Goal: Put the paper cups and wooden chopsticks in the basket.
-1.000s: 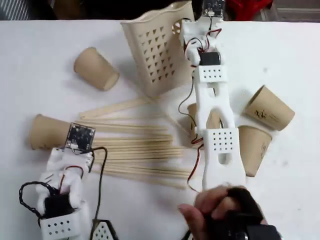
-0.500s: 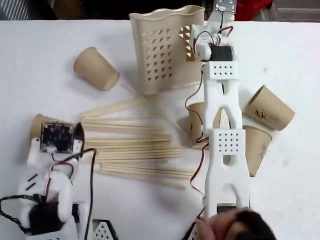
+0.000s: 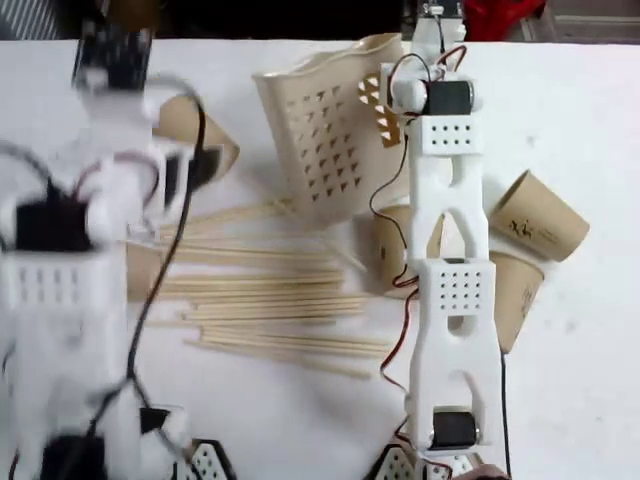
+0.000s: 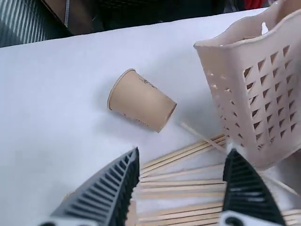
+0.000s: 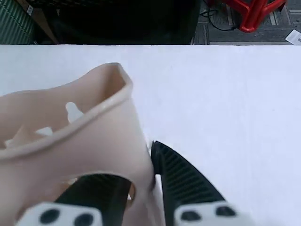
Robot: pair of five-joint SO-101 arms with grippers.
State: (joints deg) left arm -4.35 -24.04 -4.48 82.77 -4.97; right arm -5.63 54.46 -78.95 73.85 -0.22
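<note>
**Q:** State of each gripper?

**A:** Right gripper [image 5: 136, 174]: clamps the wall of the basket [image 5: 94, 117], one finger inside, one outside. Left gripper [image 4: 183, 153]: spread wide, grips nothing, hangs over the chopsticks [image 4: 188, 186], points toward a cup [image 4: 141, 100] lying on its side.

**Q:** Position of the task's things?

**A:** Basket: tilted on the table [image 3: 600, 120], toward the far edge, apparently without contents, though not seen to the bottom. Chopsticks: a loose fan at mid-table, reaching to the foot of the basket. Other cups, all on their sides: two at the right [image 3: 540, 215] [image 3: 515, 290], one under the right arm [image 3: 450, 250], one partly hidden beneath the left arm [image 3: 70, 250].

**Q:** Likely failures from here?

**A:**
- **Basket:** slip of the thin, tilted wall out of the pinch, hence a toppled basket.
- **Cup, on contact:** a roll at first touch, being round and on its side, possibly toward the far edge of the table.
- **Cup, in the grip:** collapse of the soft paper under too hard a squeeze.
- **Chopsticks:** scatter under fingers carried too low across the fan.
- **Left arm:** blurred in the high view, so clearance from the basket hard to judge. A knock there perhaps enough to break the right gripper's hold.
</note>
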